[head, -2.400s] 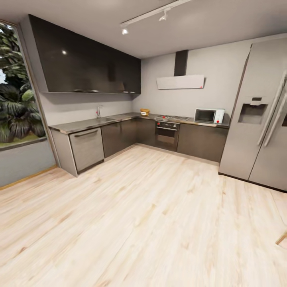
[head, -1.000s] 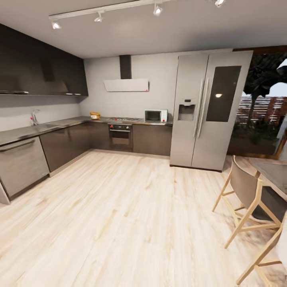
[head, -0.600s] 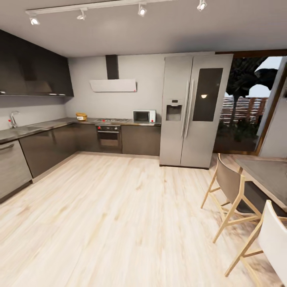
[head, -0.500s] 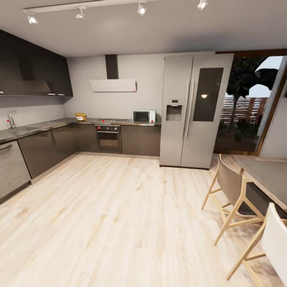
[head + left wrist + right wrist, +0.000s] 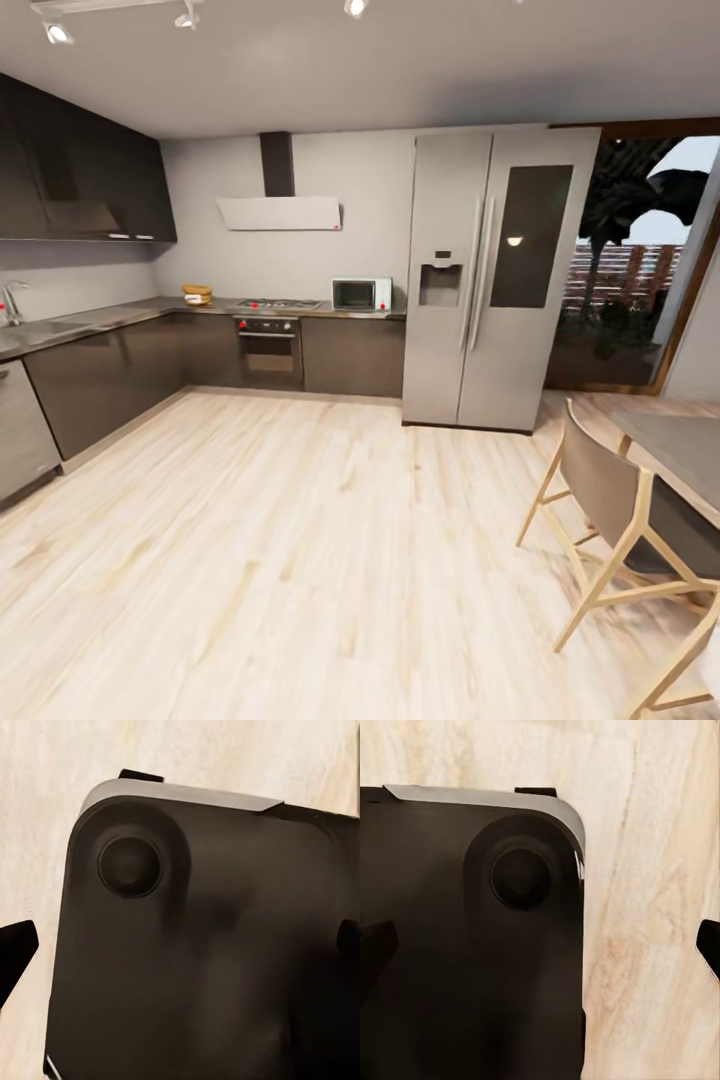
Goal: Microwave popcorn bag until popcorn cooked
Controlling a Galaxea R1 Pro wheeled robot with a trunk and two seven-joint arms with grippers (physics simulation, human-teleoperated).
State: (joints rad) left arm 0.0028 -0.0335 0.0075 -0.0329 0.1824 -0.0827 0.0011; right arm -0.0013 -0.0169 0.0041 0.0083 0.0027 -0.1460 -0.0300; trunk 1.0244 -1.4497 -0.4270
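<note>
Wood floor (image 5: 300,560) stretches toward the microwave (image 5: 361,294) beside the fridge (image 5: 490,280).

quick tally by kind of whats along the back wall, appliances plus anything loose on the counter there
microwave: 1
built-in oven: 1
cooktop: 1
range hood: 1
fridge: 1
popcorn bag: 1
total: 6

Matte black rounded-corner base panel (image 5: 210,960) with a pale grey edge strip, plus a round recessed black disc (image 5: 130,865). Black end effector fingertips (image 5: 375,949) at the frame edges.
</note>
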